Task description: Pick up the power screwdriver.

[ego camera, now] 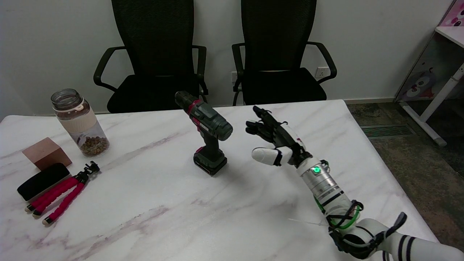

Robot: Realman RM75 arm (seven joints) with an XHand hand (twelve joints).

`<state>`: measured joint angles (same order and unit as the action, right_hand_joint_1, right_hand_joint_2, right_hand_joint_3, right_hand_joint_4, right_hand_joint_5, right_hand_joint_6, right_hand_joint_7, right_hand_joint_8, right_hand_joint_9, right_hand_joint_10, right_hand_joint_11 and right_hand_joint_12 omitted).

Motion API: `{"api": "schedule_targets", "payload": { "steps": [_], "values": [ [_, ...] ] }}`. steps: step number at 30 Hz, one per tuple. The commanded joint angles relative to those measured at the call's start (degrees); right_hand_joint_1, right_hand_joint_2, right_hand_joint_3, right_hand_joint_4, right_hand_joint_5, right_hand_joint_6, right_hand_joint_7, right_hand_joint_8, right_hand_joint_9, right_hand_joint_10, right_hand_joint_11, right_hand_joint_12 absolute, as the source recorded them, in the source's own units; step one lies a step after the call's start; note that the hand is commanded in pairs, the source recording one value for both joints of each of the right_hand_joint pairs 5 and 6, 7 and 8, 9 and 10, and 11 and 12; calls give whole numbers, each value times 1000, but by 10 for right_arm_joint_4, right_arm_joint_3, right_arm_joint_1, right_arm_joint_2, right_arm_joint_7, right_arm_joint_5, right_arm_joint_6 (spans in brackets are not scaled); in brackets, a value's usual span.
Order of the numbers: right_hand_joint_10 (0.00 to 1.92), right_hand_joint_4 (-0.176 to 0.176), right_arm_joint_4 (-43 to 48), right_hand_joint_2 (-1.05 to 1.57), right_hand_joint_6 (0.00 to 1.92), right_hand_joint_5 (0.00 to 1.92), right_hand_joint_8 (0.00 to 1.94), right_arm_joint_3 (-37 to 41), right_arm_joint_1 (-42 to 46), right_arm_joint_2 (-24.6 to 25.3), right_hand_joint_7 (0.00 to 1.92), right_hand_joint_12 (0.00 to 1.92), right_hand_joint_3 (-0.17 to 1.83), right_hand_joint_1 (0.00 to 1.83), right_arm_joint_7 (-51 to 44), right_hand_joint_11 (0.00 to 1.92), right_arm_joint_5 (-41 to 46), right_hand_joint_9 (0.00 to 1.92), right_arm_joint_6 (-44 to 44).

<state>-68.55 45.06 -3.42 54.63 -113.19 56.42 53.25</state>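
Stood upright on the tabletop (pixel 152 203) at centre: power screwdriver (pixel 207 132), no legible label. At its 3 o'clock, near but apart: right hand (pixel 277 141), fingers spread, holding nothing.

white marble bench (pixel 152 217). power screwdriver (pixel 207 131) upright, just left of fingers (pixel 258 127). far left of fingers: jar (pixel 78 123), wooden block (pixel 46 153), black case (pixel 42 181), red-legged tripod (pixel 61 194).
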Motion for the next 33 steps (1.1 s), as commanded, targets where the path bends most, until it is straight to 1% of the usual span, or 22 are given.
{"api": "schedule_targets", "payload": {
  "steps": [1,5,12,16,28,33],
  "values": [
    [291,-69,121,-130,0,0,0,-52,-98,120,0,337,662,850,5,337,-22,291,-8],
    [287,-65,157,-157,0,0,0,-52,-109,151,0,321,639,842,5,321,-24,287,8],
    [280,-63,194,-200,0,0,0,-55,-125,182,0,308,400,795,1,308,-24,280,11],
    [270,-60,214,-204,0,0,0,-55,-135,194,0,295,336,774,1,295,-24,270,12],
    [249,-42,279,-207,0,0,0,-68,-169,239,0,268,319,762,1,268,-24,249,12],
    [244,-38,289,-200,0,0,0,-70,-174,253,0,256,312,753,1,256,-24,244,12]
  ]
}}
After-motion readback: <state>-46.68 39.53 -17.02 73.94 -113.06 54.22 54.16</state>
